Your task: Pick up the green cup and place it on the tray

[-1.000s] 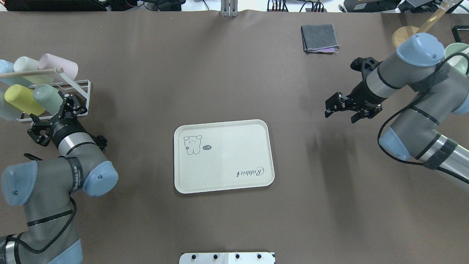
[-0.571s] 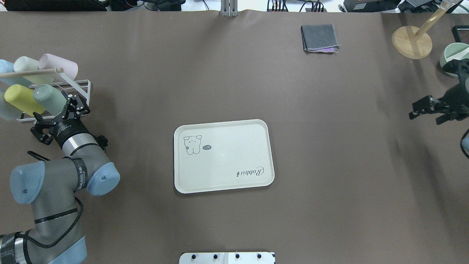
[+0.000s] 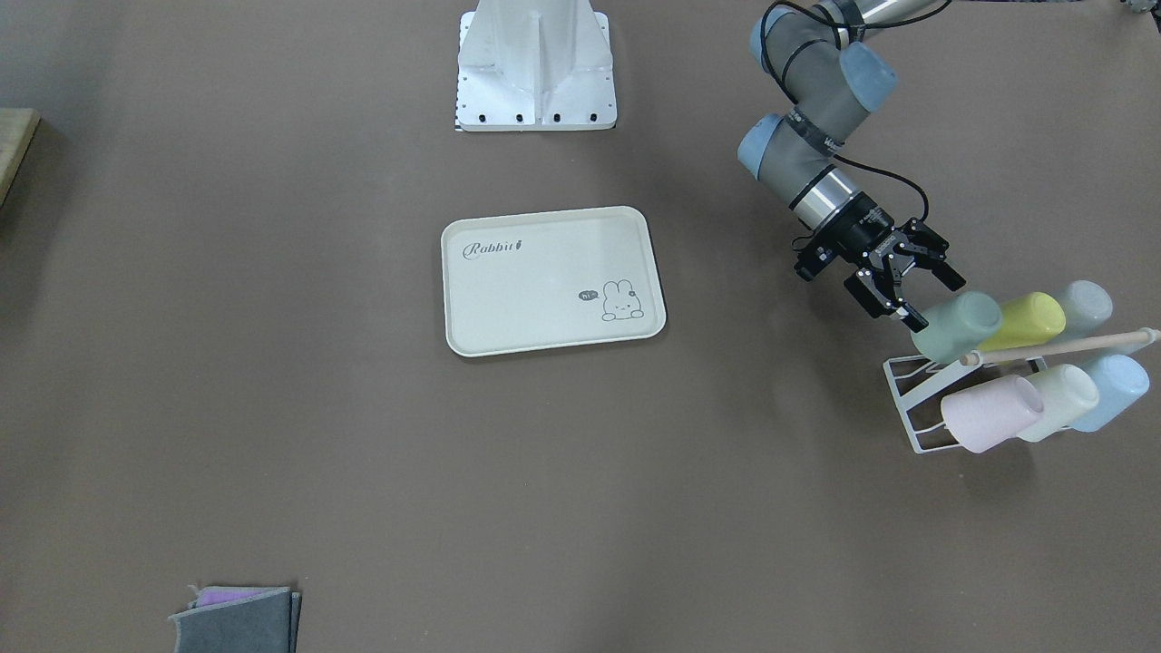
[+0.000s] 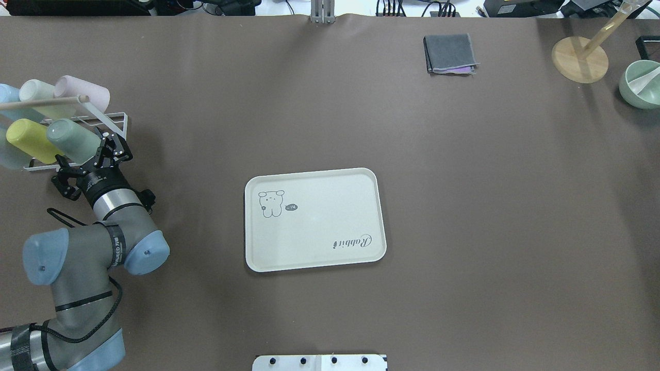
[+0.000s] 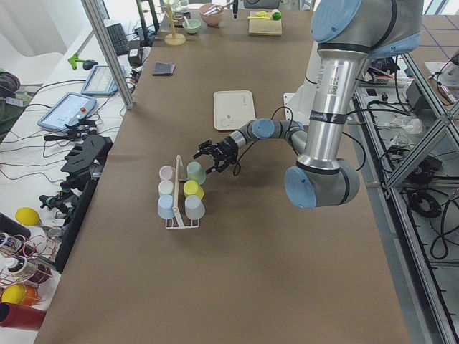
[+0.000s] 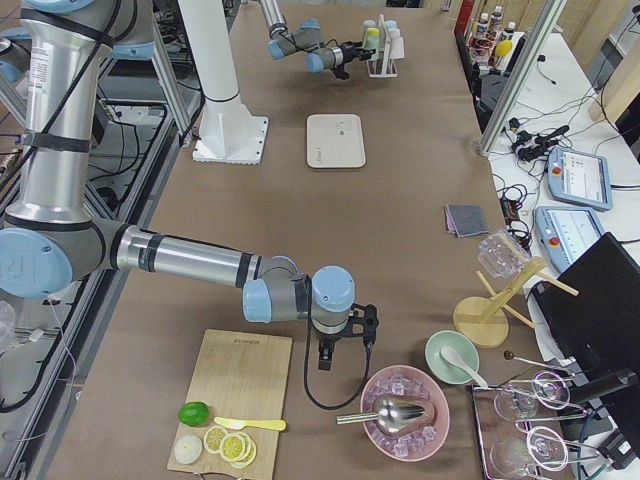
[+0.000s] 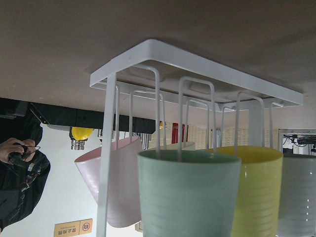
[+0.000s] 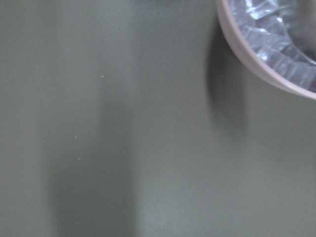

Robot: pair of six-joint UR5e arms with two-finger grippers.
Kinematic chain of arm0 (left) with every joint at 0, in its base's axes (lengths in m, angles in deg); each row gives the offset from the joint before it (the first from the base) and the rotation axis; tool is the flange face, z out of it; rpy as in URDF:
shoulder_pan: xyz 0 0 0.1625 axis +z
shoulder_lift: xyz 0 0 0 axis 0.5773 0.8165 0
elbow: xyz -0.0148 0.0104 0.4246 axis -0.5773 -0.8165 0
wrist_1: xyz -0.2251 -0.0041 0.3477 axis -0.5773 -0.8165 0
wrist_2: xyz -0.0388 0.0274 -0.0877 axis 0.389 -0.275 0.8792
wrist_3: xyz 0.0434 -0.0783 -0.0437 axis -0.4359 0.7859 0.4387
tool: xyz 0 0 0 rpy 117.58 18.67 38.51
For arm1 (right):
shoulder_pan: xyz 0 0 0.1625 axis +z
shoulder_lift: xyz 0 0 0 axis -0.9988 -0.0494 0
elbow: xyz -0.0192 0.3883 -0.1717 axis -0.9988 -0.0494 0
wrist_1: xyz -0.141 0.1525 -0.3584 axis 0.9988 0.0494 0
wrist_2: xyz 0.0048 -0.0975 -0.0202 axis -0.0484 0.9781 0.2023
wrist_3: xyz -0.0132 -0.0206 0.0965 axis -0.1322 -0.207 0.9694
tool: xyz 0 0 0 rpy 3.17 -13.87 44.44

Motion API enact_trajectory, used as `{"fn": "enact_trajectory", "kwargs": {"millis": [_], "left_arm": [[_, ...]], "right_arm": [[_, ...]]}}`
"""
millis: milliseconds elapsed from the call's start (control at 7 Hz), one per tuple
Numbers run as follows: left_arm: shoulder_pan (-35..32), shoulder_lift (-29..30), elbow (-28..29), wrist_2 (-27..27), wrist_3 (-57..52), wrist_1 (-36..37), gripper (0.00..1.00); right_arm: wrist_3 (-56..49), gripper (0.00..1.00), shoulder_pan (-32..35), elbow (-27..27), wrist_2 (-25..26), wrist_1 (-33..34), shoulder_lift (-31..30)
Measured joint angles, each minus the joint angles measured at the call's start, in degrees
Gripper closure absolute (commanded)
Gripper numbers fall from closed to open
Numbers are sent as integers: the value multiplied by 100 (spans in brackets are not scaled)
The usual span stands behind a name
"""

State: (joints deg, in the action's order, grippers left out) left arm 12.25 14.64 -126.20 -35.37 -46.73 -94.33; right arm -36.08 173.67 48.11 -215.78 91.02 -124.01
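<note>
The brown worktop [image 3: 272, 408] carries the cream tray [image 3: 544, 290] near its middle, set out where a cup can land. Well off to the robot's left, a white wire rack [image 3: 912, 408] props pastel cups tilted over its prongs, with the green cup [image 3: 961, 325] on the corner nearest the arm. The left claw [image 3: 934, 302] hangs spread just beside it, lined up to take it, I'd say. The right claw [image 6: 340, 345] sits far off, spread as well.
</note>
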Motion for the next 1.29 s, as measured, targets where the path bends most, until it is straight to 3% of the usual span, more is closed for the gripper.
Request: {"fn": "enact_trajectory", "kwargs": {"millis": [429,1286], "left_arm": [[-29,-39,241,-12,0,-369,2],[-61,-51,492,-115,0,-559,2]], "right_arm": [[-449,0,127,93,537,1031,348],[-437,0,107,131,575,1171,611]]}}
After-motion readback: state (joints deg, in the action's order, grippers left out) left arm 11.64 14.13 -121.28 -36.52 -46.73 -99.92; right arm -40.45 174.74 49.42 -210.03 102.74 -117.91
